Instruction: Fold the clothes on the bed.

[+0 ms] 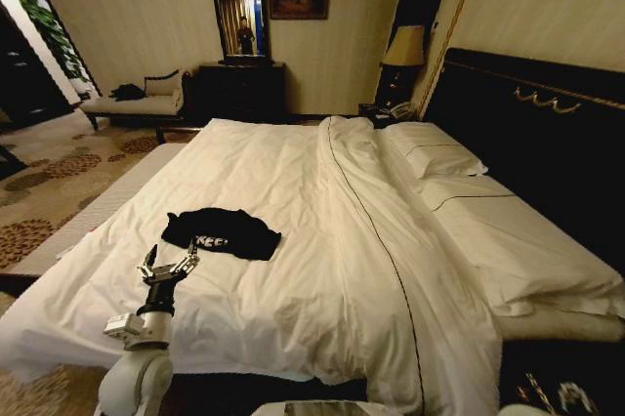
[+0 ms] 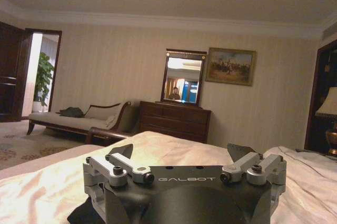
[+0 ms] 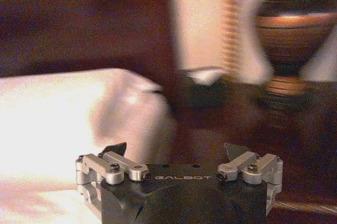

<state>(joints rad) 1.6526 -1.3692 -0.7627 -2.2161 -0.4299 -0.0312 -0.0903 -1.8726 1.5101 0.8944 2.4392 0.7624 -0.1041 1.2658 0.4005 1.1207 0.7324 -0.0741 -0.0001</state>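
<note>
One gripper, our left (image 1: 168, 266), hovered with fingers spread wide and empty just short of the crumpled black short-sleeved T-shirt with white chest lettering (image 1: 222, 231), which lay near the foot of the large white-duveted bed (image 1: 322, 240). We judged the shirt needed spreading flat first, pinched at a hem corner without catching the duvet. Our right gripper (image 3: 179, 153) also stood wide, beside the bed. We saw no containers.
</note>
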